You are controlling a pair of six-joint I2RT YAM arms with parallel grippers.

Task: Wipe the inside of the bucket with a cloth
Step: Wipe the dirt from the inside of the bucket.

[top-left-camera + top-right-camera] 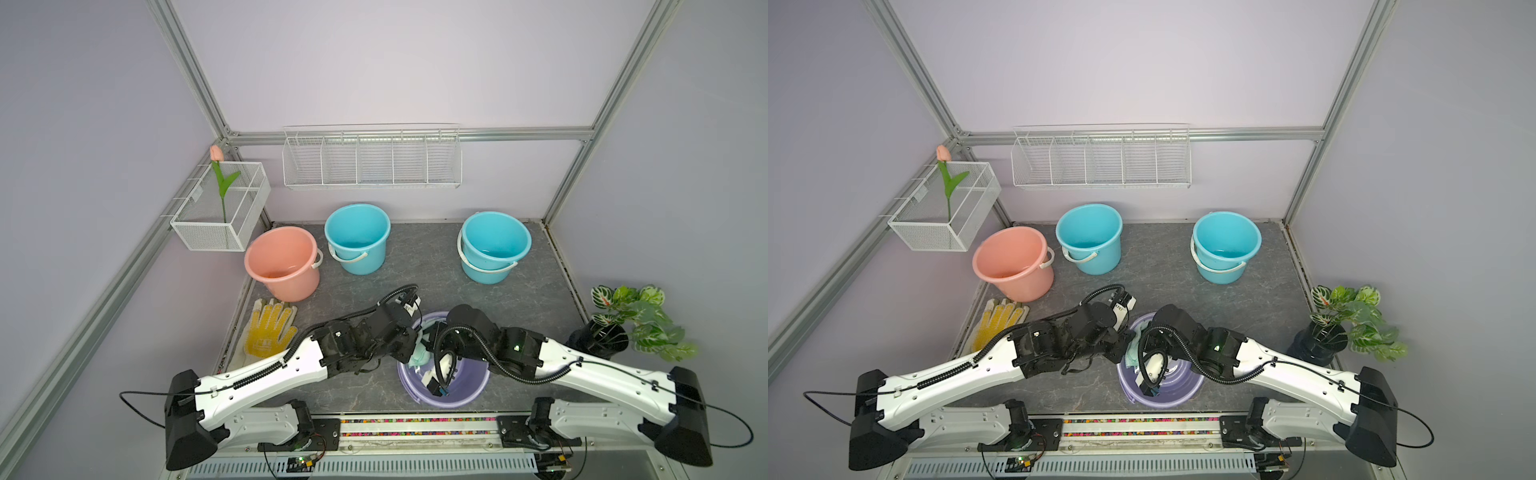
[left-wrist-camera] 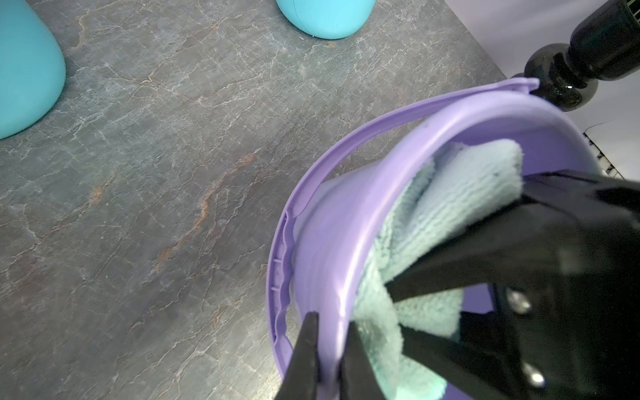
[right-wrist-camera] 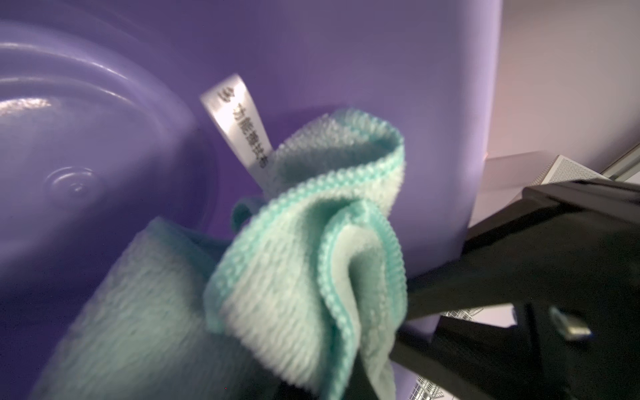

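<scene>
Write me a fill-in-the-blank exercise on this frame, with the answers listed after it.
1. The right pincer holds the cloth inside the bucket, whose colour is ____.
2. The left pincer is clamped on that bucket's ____.
3. The yellow-dotted item lying beside the pink bucket is a ____.

Missing words: purple; rim; glove.

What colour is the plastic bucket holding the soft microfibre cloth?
The plastic bucket is lilac purple, clearest in the left wrist view.
</scene>
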